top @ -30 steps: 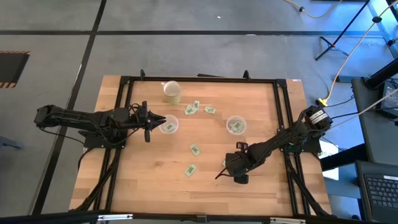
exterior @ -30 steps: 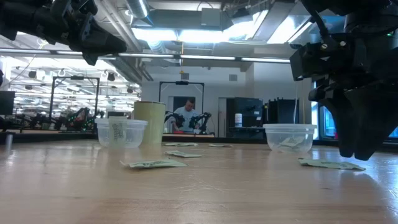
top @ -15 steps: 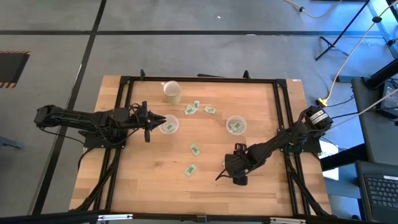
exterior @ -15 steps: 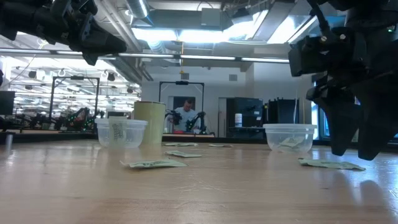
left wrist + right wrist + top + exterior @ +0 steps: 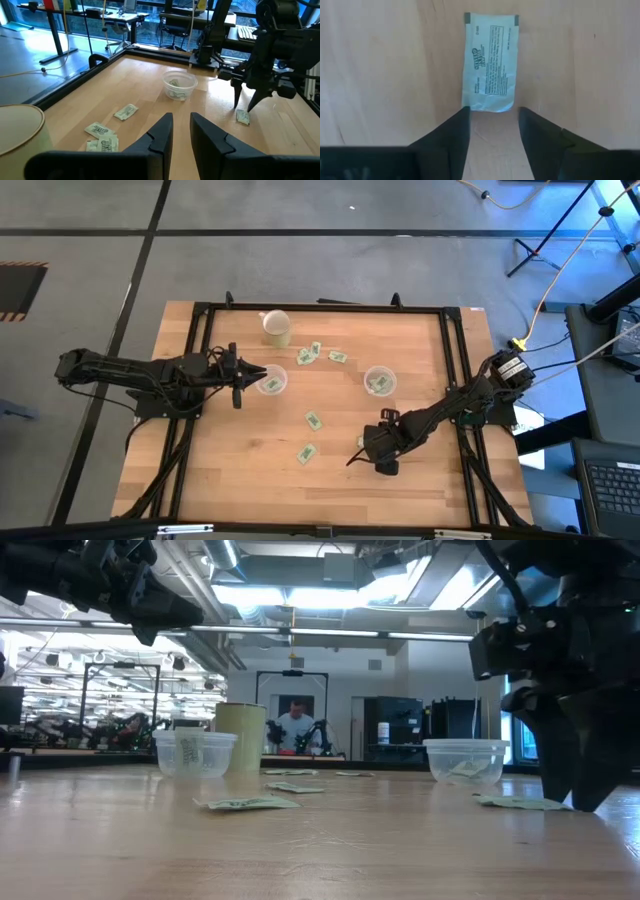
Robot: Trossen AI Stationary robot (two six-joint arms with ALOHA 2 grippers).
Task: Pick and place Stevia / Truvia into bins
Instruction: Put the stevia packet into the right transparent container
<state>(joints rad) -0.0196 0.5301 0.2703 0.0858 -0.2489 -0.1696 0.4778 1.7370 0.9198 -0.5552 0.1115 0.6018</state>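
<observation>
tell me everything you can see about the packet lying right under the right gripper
The packet is a small flat paper rectangle, pale green-white, with dark printed text and small dark marks at two corners. It lies flat on the bare wooden table, touching nothing else. The right gripper is open just above it, fingers pointing down, one edge of the packet sitting by the gap between them. It is not yet gripped.

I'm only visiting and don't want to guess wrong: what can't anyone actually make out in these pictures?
- High view: the packet under the right claw is hidden by that arm.
- Low view: how many packets lie in each clear cup; the cup sides blur them.
- Low view: the left claw is cut off by the top edge.
- Left wrist view: the cream cup is cut off by the side edge.
</observation>
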